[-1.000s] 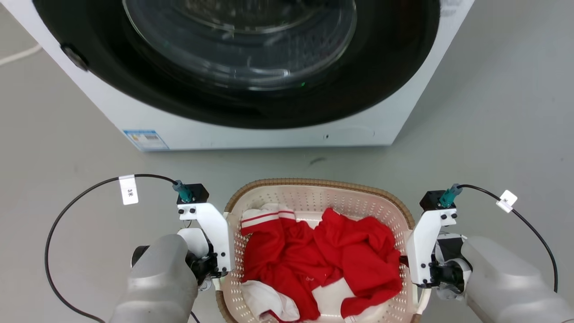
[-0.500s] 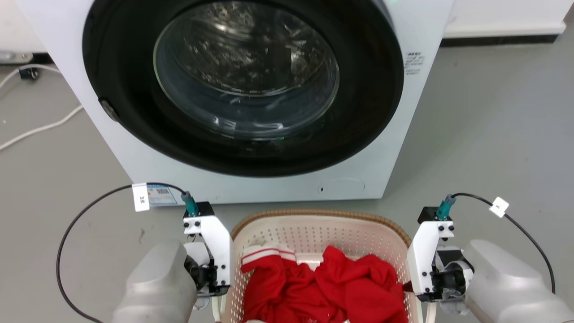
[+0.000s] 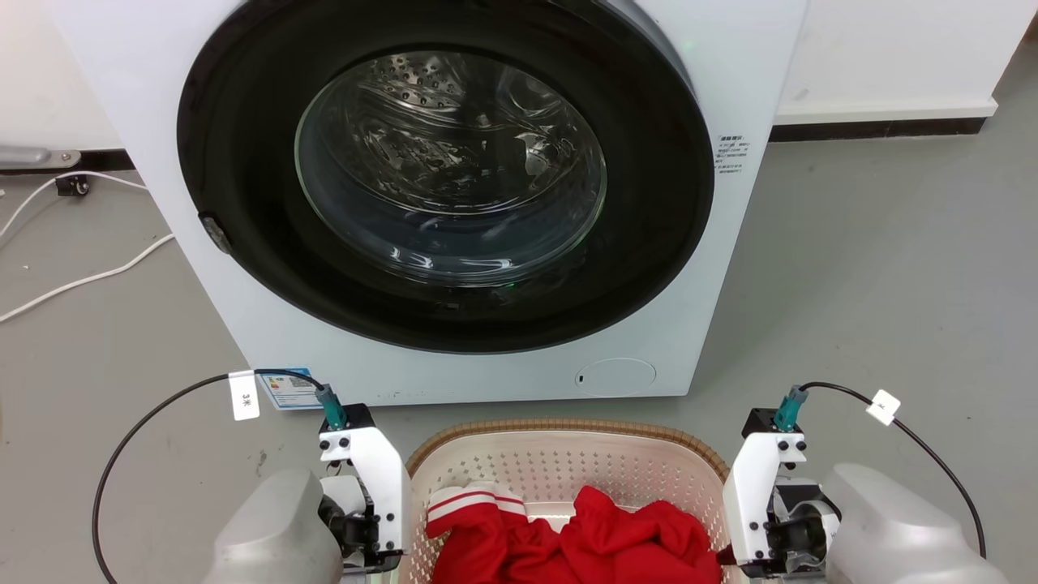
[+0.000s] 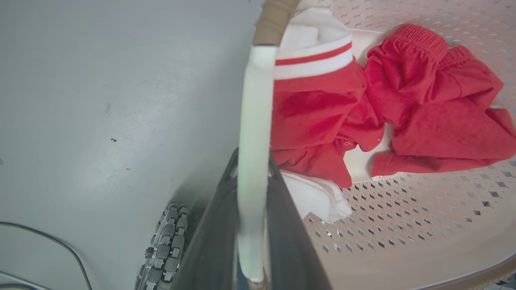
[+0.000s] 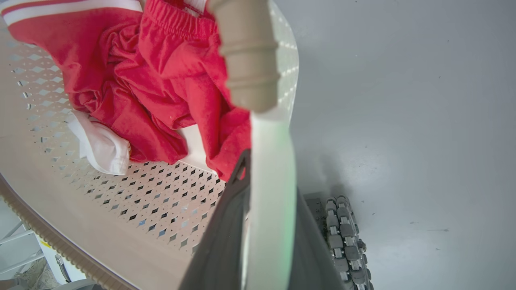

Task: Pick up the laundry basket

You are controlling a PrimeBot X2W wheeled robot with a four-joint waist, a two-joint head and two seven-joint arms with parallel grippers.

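Observation:
The cream-white laundry basket (image 3: pixel 568 427), with a brown woven rim, sits at the bottom of the head view between my two arms. Red and white clothes (image 3: pixel 616 535) lie in it. My left gripper (image 3: pixel 369 519) is at its left side. In the left wrist view, the left gripper (image 4: pixel 252 161) is shut on the white side handle (image 4: pixel 252 100). At the basket's right side is my right gripper (image 3: pixel 754 519). The right wrist view shows the right gripper (image 5: pixel 270 173) shut on the other white handle (image 5: pixel 270 137). The perforated walls (image 4: pixel 403 217) (image 5: pixel 141 209) show in both wrist views.
A white front-loading washing machine (image 3: pixel 754 65) with a closed round glass door (image 3: pixel 450 162) stands just beyond the basket. White cables (image 3: pixel 81 280) lie on the grey floor at the left. A wall with a dark baseboard (image 3: pixel 876 128) runs at the back right.
The head camera has moved, so the washing machine shows more fully and the basket sits lower in the picture. Both grippers keep their hold on the basket's sides.

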